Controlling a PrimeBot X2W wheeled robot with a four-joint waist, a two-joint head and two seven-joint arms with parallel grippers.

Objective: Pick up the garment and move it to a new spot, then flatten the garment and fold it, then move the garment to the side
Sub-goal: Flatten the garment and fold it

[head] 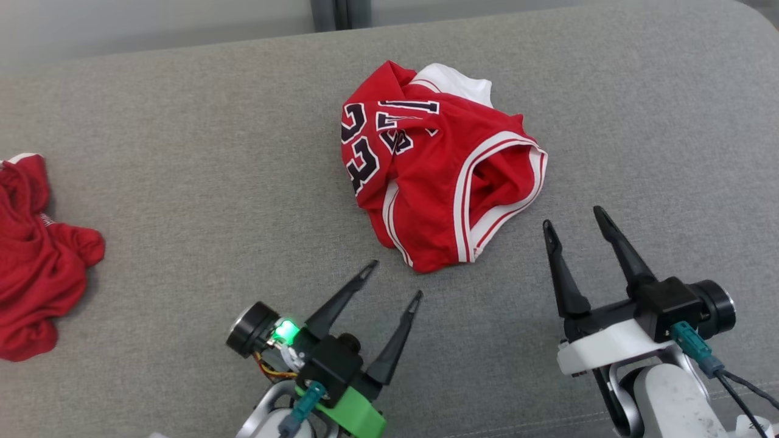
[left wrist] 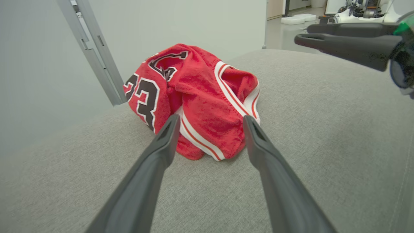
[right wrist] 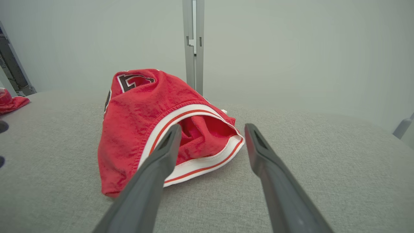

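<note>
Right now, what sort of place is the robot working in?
Probably an indoor lab or test room: a wide grey fabric-covered surface holds a crumpled red jersey, plain pale wall panels joined by a metal post stand behind it, and more equipment sits on the floor beyond.

Surface: a grey upholstered surface (head: 182,182) spreads out before me, its far right corner rounded.
Middle: a red jersey (head: 438,176) lies crumpled in a heap, with black numerals on its left and a white-trimmed opening on its right.
My far left: a second red garment (head: 36,261) lies bunched, well apart from the heap.
</note>
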